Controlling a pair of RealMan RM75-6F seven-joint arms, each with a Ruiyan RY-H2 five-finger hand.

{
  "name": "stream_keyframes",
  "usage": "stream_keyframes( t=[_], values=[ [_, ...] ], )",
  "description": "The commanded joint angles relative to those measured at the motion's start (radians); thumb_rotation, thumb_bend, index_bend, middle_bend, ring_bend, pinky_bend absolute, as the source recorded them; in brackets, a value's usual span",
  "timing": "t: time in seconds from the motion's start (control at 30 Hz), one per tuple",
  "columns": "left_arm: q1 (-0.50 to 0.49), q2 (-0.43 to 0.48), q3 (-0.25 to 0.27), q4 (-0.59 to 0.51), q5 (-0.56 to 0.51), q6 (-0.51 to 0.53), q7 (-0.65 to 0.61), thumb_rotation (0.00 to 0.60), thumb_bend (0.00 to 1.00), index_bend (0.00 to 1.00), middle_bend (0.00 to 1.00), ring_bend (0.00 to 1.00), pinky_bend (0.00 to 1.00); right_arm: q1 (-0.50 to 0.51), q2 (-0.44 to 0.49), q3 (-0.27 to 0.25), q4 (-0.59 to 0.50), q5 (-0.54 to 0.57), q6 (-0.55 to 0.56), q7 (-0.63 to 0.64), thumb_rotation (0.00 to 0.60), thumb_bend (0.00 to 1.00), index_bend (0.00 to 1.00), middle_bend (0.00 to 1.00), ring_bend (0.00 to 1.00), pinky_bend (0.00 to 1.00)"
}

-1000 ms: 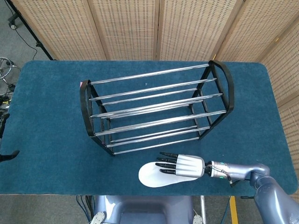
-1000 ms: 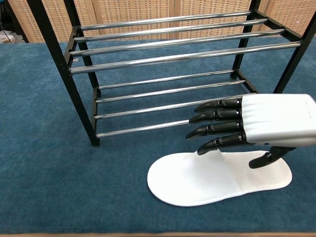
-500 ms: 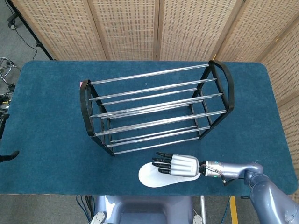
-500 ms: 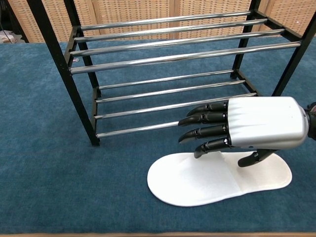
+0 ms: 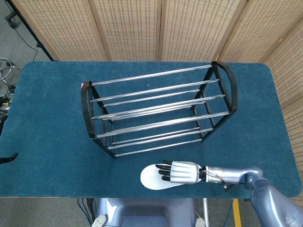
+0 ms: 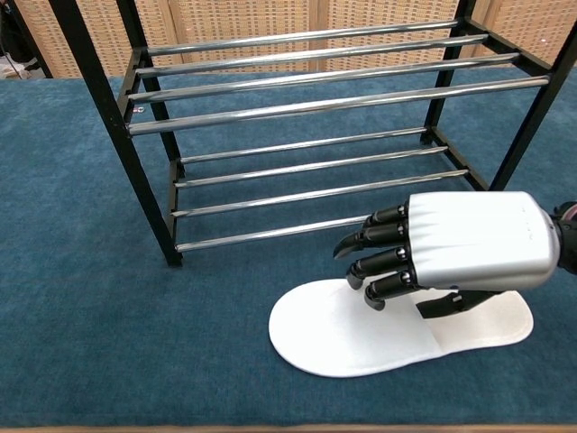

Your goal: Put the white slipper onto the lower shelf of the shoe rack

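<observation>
Chest view: right hand (image 6: 455, 253) fingers curled above white slipper (image 6: 361, 334), contact unclear

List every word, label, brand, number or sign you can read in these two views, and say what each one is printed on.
None can be read.
white slipper: plain, no print showing.
shoe rack: bare bars and black frame, no label visible.
right hand: plain silver back, no marking legible.
</observation>
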Motion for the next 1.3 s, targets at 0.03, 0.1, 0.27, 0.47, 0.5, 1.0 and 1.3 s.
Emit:
stream_keyframes(
  t=[0.03,0.1,0.27,0.47,0.5,1.0,1.3],
  values=[
    [0.0,0.001,0.0,0.0,0.0,-0.001,-0.002,0.6,0.14,0.0,0.0,0.0,0.04,-0.004,-0.003,-0.002,0.002,0.004,0.008,0.011,0.6,0.48,0.49,0.41,0.28,0.41],
    [0.0,0.001,0.0,0.0,-0.001,-0.002,-0.004,0.6,0.14,0.0,0.0,0.0,0.04,-0.007,-0.007,-0.003,0.004,0.006,0.021,0.02,0.6,0.51,0.49,0.42,0.29,0.42],
    [-0.001,0.002,0.002,-0.001,0.004,-0.005,-0.004,0.6,0.14,0.0,0.0,0.0,0.04,-0.01,-0.024,-0.006,0.015,0.006,0.03,0.021,0.6,0.52,0.53,0.45,0.32,0.44],
    [-0.001,0.003,0.002,0.0,0.003,-0.007,-0.006,0.6,0.14,0.0,0.0,0.0,0.04,-0.017,-0.039,-0.005,0.048,0.007,0.068,0.005,0.6,0.52,0.6,0.5,0.37,0.49],
    [-0.002,0.003,0.002,0.0,0.004,-0.008,-0.008,0.6,0.14,0.0,0.0,0.0,0.04,-0.02,-0.039,-0.003,0.056,0.01,0.078,0.005,0.6,0.52,0.6,0.5,0.37,0.49],
    [-0.001,0.005,0.005,-0.002,0.014,-0.01,-0.015,0.6,0.14,0.0,0.0,0.0,0.04,-0.059,-0.047,0.024,0.107,0.055,0.164,-0.002,0.6,0.52,0.61,0.53,0.4,0.52],
    [0.0,0.007,0.007,-0.004,0.019,-0.01,-0.019,0.6,0.14,0.0,0.0,0.0,0.04,-0.102,-0.048,0.039,0.138,0.098,0.166,0.027,0.6,0.52,0.61,0.54,0.41,0.53]
  ],
)
